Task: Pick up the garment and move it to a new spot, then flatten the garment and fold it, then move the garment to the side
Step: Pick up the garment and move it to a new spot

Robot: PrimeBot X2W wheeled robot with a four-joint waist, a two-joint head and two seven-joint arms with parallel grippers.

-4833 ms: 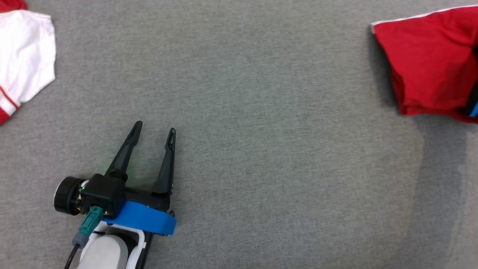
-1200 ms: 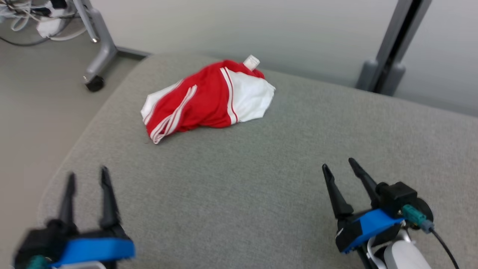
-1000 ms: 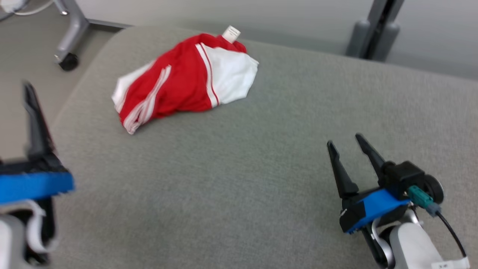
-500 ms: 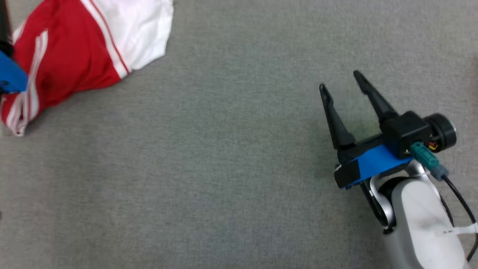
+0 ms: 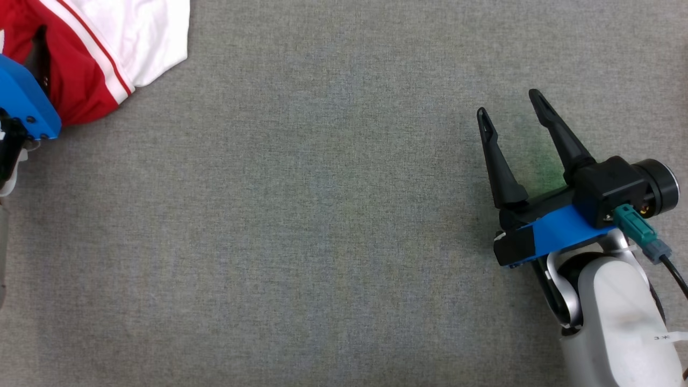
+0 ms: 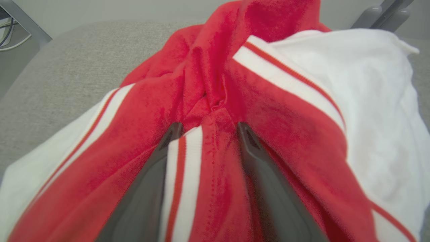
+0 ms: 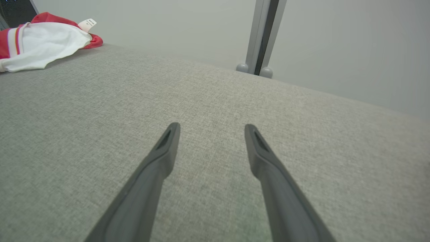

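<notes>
The garment (image 5: 107, 43) is a crumpled red piece with white panels and stripes, lying at the upper left of the head view. My left gripper (image 6: 208, 127) is pushed into it, open, with a raised fold of red and white striped cloth (image 6: 188, 174) between its two fingers. Its blue mount (image 5: 24, 102) shows at the left edge of the head view, against the garment. My right gripper (image 5: 508, 104) hovers open over bare grey surface far to the right, nothing between its fingers (image 7: 211, 127). The garment (image 7: 40, 47) lies far off at the upper left in the right wrist view.
The grey fabric-covered table (image 5: 322, 215) spreads wide between the two arms. Behind its far edge stands a grey upright post (image 7: 263, 33) before a pale wall. A metal frame leg (image 6: 20, 16) stands off the table's left corner.
The head camera has tilted down and closer to the table. My left gripper has travelled from the near left up onto the garment. The right gripper has opened and moved to a new place.
</notes>
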